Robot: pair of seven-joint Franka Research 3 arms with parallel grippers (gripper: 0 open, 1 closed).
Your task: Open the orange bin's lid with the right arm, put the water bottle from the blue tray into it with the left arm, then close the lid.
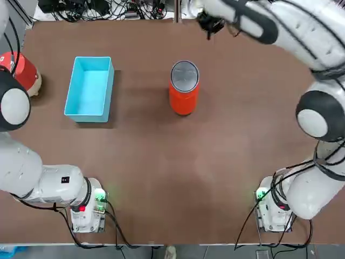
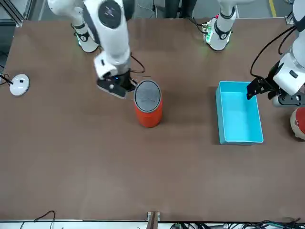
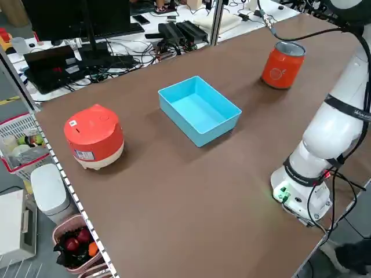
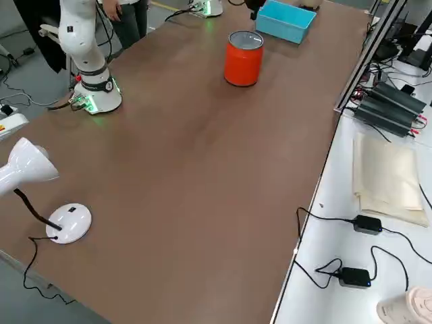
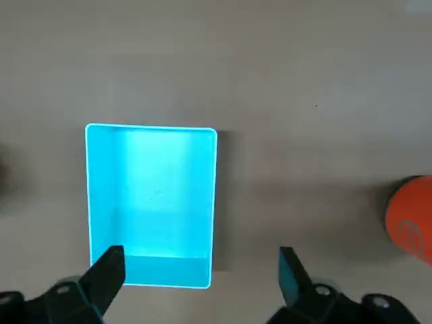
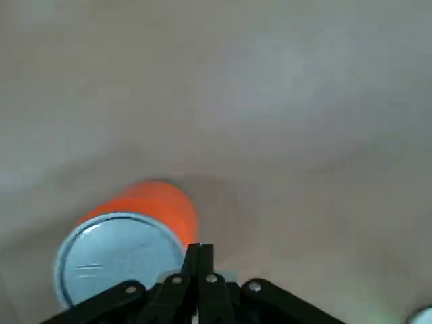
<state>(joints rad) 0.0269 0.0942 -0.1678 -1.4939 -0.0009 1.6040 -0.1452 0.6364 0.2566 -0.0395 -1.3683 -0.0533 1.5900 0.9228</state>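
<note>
Two grippers hang above the table, neither holding anything.

Over the near end of the blue tray [image 5: 150, 202], the left gripper [image 5: 201, 270] has its fingers spread wide; the tray's inside shows only bare blue plastic. Beside the orange bin [image 2: 148, 105], the right gripper [image 6: 199, 260] has its fingers pressed together. On the upright bin's top sits the lid [image 1: 185, 72], mid-table, well apart from the tray.

orange bin [image 5: 412, 223] cut off, bin contents hidden
</note>
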